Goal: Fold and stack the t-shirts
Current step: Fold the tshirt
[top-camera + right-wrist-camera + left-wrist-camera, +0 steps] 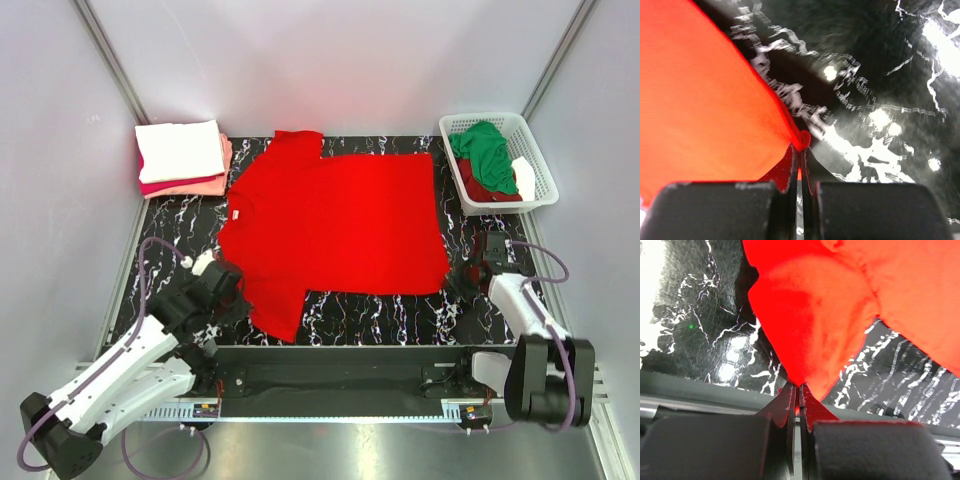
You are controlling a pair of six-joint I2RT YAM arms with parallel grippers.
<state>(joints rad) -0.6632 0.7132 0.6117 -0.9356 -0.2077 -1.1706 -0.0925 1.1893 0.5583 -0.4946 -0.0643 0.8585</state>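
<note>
A bright red t-shirt (335, 220) lies spread flat on the black marbled table (400, 315), neck to the left with a small white label. My left gripper (232, 290) is shut on the near sleeve of the red t-shirt (815, 325), cloth pinched between the fingertips (799, 390). My right gripper (462, 280) is shut on the near hem corner of the red t-shirt (705, 110), a small fold of cloth bulging at its tips (801, 145). A stack of folded t-shirts (182, 157), white on top of crimson and salmon pink, sits at the far left.
A white lattice basket (538, 160) at the far right holds green (486, 150) and dark red cloth. A black rail (340, 365) runs along the table's near edge between the arm bases. Grey walls close in the sides and back.
</note>
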